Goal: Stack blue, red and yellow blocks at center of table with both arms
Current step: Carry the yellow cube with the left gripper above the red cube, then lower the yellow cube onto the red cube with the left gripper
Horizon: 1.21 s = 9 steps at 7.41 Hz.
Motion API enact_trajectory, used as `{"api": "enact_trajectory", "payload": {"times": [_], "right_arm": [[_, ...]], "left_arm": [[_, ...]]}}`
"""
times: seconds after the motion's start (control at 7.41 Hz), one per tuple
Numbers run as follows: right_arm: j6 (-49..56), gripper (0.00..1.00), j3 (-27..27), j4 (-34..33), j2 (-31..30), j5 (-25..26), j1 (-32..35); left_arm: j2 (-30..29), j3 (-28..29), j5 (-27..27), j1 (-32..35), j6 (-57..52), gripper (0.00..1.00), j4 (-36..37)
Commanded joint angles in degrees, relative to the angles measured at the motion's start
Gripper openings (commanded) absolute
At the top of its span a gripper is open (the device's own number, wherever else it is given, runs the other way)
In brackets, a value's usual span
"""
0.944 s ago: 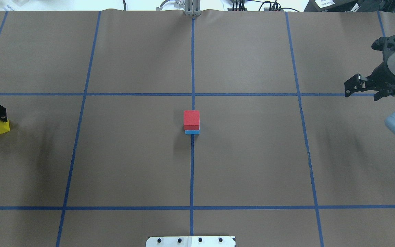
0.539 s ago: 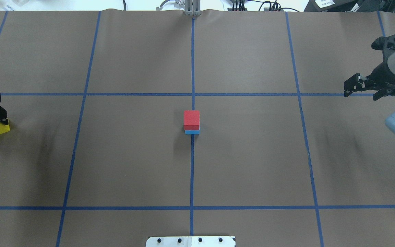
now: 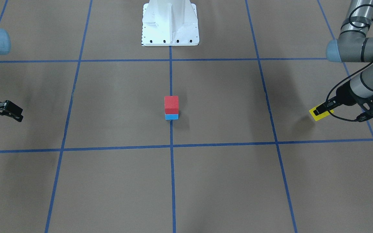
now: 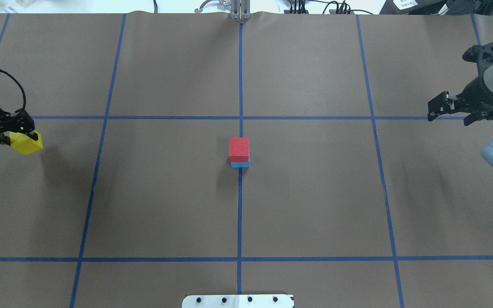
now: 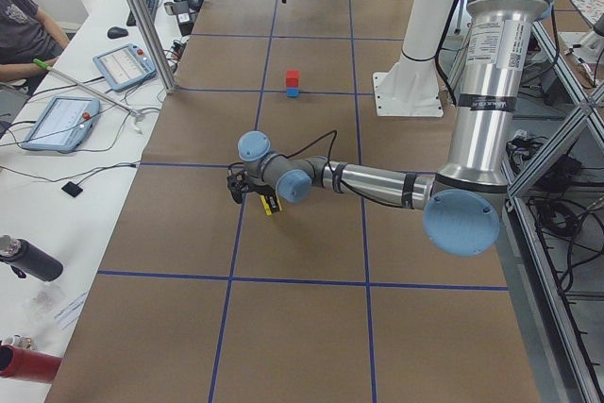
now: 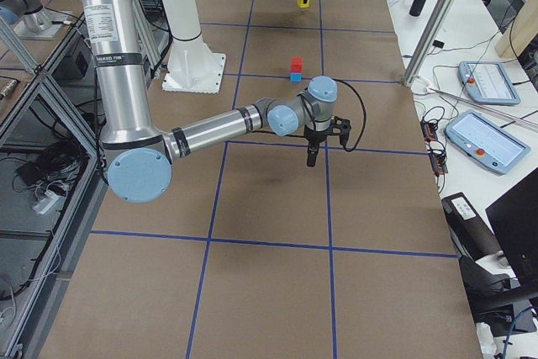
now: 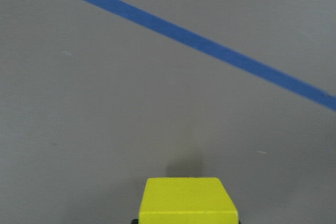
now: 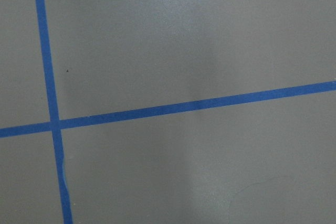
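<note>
Black-fingered, the left gripper [image 4: 20,137] was closed on the small yellow cube block [image 4: 27,145], its jaws only as far apart as the block is wide. It held the block clear of the brown paper-covered desk [image 4: 165,201], over the desk's left edge, with the block's shadow lying apart beneath it. The right gripper [image 4: 434,112] hung above the desk's far right side. It was wide open. Well apart from both, at the desk's centre on a blue tape line [image 4: 239,214], the red cube block [image 4: 239,148] sat squarely on the blue cube block [image 4: 239,164].
</note>
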<state>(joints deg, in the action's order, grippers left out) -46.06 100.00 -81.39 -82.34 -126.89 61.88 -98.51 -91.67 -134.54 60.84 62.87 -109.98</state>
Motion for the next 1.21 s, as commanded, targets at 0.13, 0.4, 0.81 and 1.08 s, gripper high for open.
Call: {"api": "enact_trajectory", "payload": {"times": [0.13,0.4,0.81,1.08], "right_arm": [[0.1,1.0,0.1,0.0,-0.1,0.0,0.0],[0.2,1.0,-0.2,0.0,0.0,0.1,0.0],[0.2,1.0,-0.6,0.0,0.1,0.5,0.0],[0.2,1.0,-0.7,0.0,0.0,0.5,0.0]], "left_arm": [[-16.0,-13.7,2.8,-6.2,-0.4,0.0,18.8],[-26.7,-13.2,11.6,-16.9,-0.1,0.0,25.5],[-43.8,-0.5,19.7,-24.4,2.5,0.0,32.7],[-49.9,7.5,20.4,-26.0,2.6,0.0,32.3]]}}
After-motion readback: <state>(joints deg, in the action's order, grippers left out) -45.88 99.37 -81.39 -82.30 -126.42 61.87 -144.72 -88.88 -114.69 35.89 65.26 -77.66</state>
